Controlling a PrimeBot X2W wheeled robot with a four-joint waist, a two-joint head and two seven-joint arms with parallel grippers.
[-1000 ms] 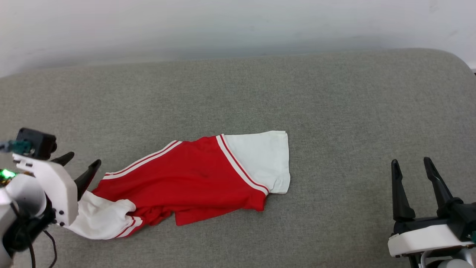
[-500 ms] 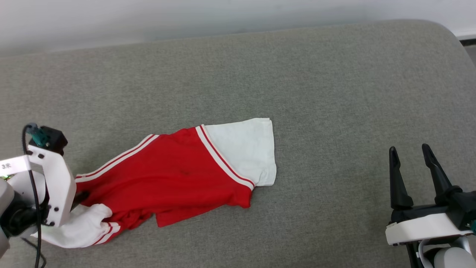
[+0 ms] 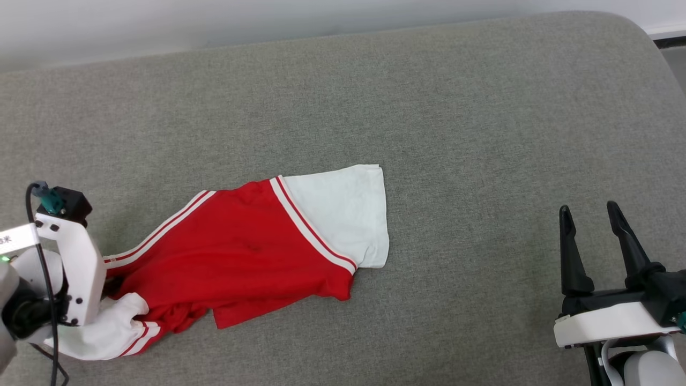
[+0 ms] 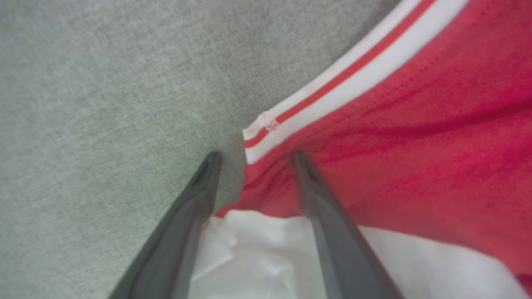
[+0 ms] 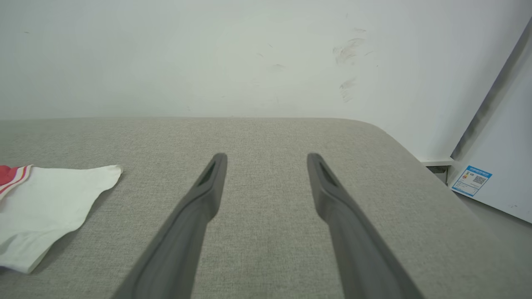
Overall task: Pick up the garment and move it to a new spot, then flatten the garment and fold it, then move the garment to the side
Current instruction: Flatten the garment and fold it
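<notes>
The garment [image 3: 241,257] lies crumpled on the grey cushion, red body in the middle, one white sleeve [image 3: 343,214] spread to the right, the other bunched at the lower left. In the left wrist view my left gripper [image 4: 253,155] is open and down at the garment's [image 4: 415,145] left end. The striped trim corner sits between its fingertips, one finger [image 4: 195,199] on the cushion and the other on red cloth. In the head view the white wrist mount [image 3: 75,268] hides those fingers. My right gripper [image 3: 587,209] [image 5: 267,157] stands open at the lower right, far from the garment.
The grey cushion [image 3: 482,134] runs wide to the right and back, ending at a white wall [image 5: 249,62]. Its right end rounds off to the floor, where a white panel with a blue label [image 5: 474,180] leans.
The head camera has tilted, shifting the whole picture. My left gripper has come down from just beside the garment onto its left end, fingers now hidden under the wrist. The right gripper has stayed put.
</notes>
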